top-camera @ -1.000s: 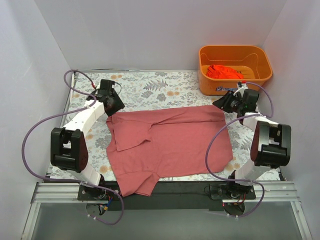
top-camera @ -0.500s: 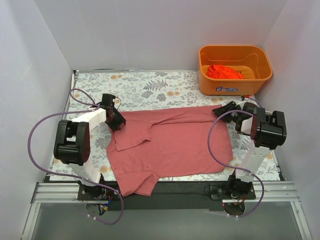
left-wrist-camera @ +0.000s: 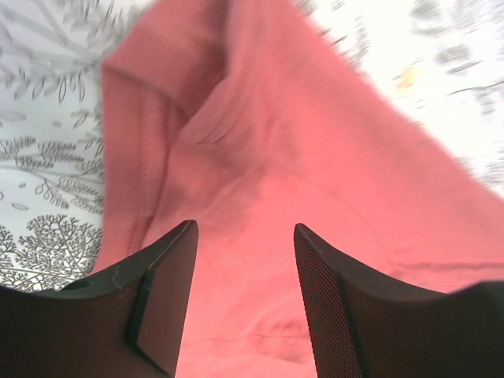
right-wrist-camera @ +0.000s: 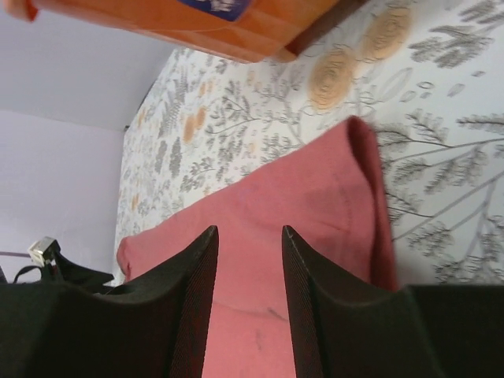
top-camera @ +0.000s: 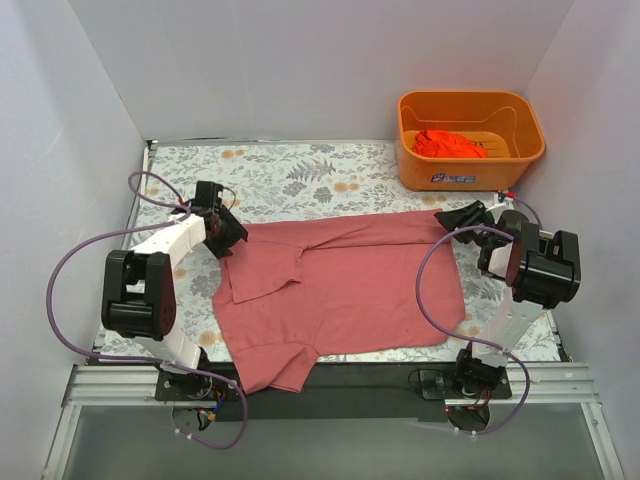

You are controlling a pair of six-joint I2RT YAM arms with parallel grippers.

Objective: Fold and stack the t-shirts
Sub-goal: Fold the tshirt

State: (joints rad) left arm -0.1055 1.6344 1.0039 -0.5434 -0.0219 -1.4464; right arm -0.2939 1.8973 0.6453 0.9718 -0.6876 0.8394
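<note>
Left gripper (left-wrist-camera: 244, 236) and right gripper (right-wrist-camera: 248, 236), jaws parted and nothing clasped, are set low at the far corners of the dusty pink-red t-shirt (top-camera: 350, 285), spread on the table (top-camera: 300, 170); cloth contact cannot be told. Both arms are sharply bent. The orange-red t-shirt (top-camera: 450, 143) is contained in the basket (top-camera: 470, 97).

pink-red t-shirt (top-camera: 340, 290) flat on table (top-camera: 300, 175) | orange-red t-shirt (top-camera: 450, 143) in basket (top-camera: 420, 172)

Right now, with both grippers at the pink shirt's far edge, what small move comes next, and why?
Probably lower both and close. The left gripper and right gripper hang open over the far corners of the flat pink shirt, with nothing pinched yet.
</note>
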